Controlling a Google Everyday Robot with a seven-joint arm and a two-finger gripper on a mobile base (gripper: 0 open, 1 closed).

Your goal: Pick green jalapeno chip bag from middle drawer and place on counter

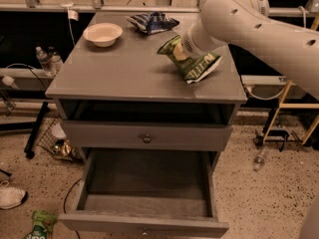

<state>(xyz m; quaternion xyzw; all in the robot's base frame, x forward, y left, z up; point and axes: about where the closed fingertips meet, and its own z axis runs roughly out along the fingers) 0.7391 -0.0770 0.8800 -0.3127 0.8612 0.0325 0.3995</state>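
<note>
The green jalapeno chip bag [193, 62] hangs tilted over the right part of the counter [119, 71], its lower edge at or just above the surface. My gripper [183, 48] comes in from the right at the end of the big white arm and is opening at the bag's upper left part; the arm hides most of the fingers. The middle drawer [145, 204] is pulled out at the bottom of the cabinet, and its grey floor shows nothing on it.
A pale bowl [102, 34] and a blue-and-white snack bag [152, 22] sit at the back of the counter. A shut drawer with a round knob [146, 138] is above the open one. On the floor are a brighter green pouch [40, 226], a shoe [11, 195] and water bottles [47, 59].
</note>
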